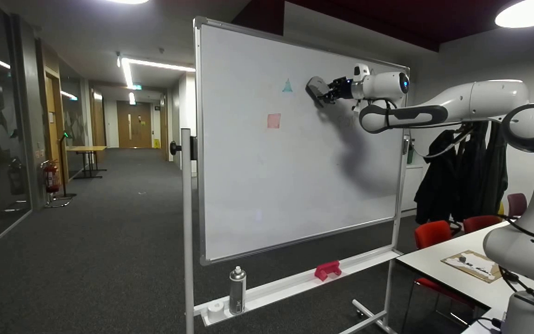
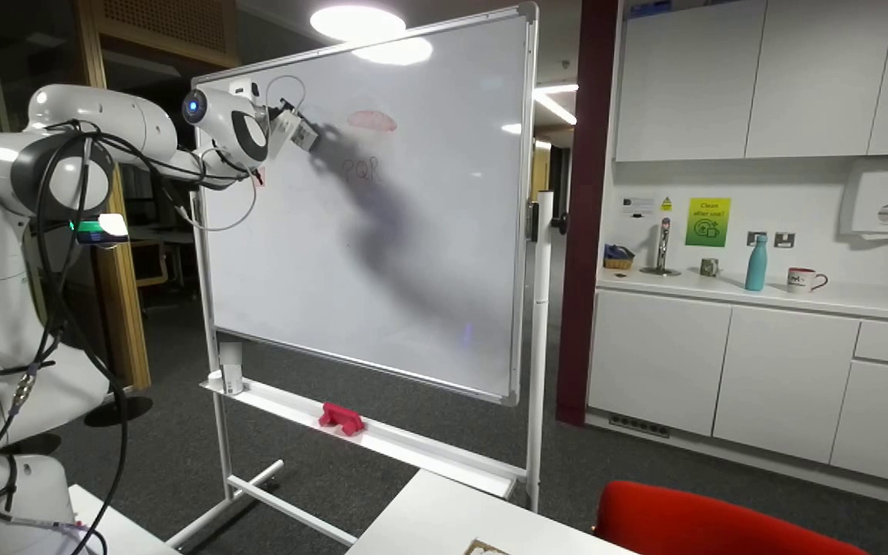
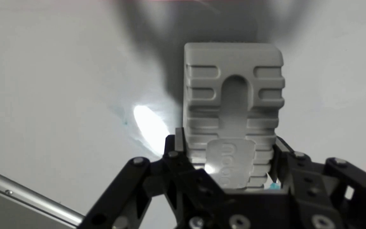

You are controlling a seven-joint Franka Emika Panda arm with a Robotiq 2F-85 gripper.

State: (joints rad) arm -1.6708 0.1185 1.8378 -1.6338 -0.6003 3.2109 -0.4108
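A grey ribbed board eraser (image 3: 233, 124) with raised lettering is between the fingers of my gripper (image 3: 229, 143), which is shut on its sides. In both exterior views the eraser (image 1: 317, 89) (image 2: 304, 136) is close to the upper part of the whiteboard (image 1: 257, 185) (image 2: 452, 247). I cannot tell whether it touches the board. A teal triangle (image 1: 287, 86) and a red square (image 1: 274, 121) are drawn beside it in an exterior view. A red oval (image 2: 372, 120) and red letters "PQR" (image 2: 361, 169) show in an exterior view. Part of a teal mark (image 3: 274, 186) shows behind the gripper in the wrist view.
The board's lower tray (image 1: 271, 297) holds a spray can (image 1: 238, 290), a white roll (image 1: 215, 310) and a red holder (image 1: 327, 270). A white table (image 1: 434, 250) and red chairs (image 1: 433, 234) stand near the robot base. A metal board frame edge (image 3: 33, 197) shows in the wrist view.
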